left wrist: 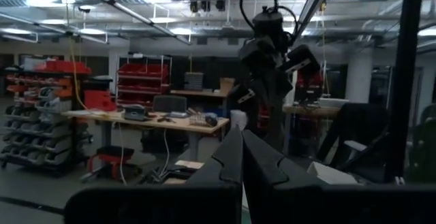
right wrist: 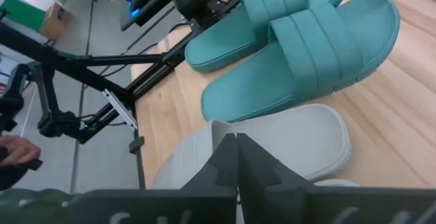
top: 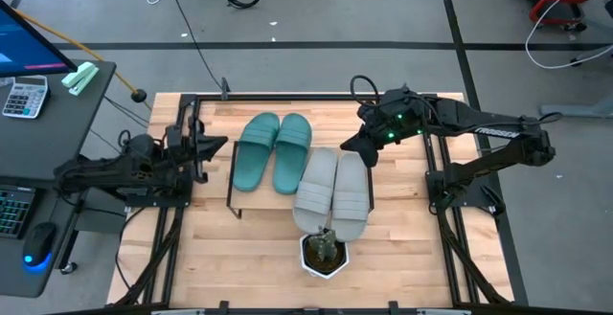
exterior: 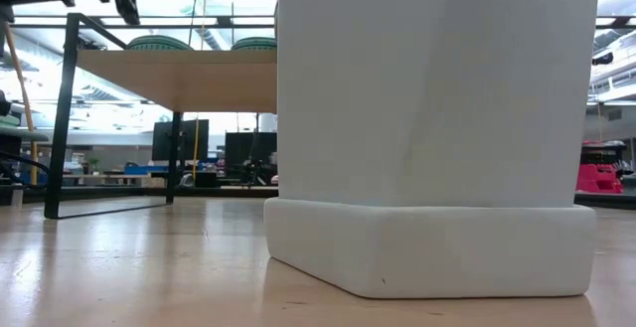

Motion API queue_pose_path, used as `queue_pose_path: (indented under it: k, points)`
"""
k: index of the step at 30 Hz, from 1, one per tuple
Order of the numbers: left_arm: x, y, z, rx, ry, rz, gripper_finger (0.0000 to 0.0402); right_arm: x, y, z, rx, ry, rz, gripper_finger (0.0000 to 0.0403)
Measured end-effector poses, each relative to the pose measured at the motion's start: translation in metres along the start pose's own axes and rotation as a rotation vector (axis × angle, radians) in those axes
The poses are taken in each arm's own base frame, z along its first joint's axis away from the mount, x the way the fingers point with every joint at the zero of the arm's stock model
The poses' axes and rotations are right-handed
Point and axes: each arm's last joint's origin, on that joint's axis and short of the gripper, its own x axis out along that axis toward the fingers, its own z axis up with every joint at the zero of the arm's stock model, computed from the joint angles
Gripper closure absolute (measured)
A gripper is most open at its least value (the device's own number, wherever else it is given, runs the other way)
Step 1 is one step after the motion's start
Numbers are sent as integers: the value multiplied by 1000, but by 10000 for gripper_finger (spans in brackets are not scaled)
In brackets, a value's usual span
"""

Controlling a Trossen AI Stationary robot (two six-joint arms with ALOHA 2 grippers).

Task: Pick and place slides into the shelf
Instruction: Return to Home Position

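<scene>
right gripper (top: 362,151) closed, near grey slides (top: 330,195) | left gripper (top: 220,145) closed | white pot (exterior: 427,118) blocks low view

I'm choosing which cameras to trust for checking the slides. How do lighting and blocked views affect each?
High view: even light, teal slides and grey slides plain. Low view: a white pot fills most of it; the shelf shows only at left, backlit. Left wrist view: dim, the shut left gripper a dark silhouette. Right wrist view: well lit past the shut right gripper.
</scene>
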Motion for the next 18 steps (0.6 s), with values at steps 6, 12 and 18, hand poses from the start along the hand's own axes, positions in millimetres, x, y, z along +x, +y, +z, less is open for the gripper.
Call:
queue_pose_path:
  k: [6,12,18]
  points:
    - [-8,2,-10,-7,-37,3,398,0,0,0,35,-3,-7,403]
    - [-14,3,-13,-6,-62,21,398,0,-1,0,54,-9,-16,403]
    - [-18,3,-21,-34,-65,8,398,0,-1,0,63,-12,-19,403]
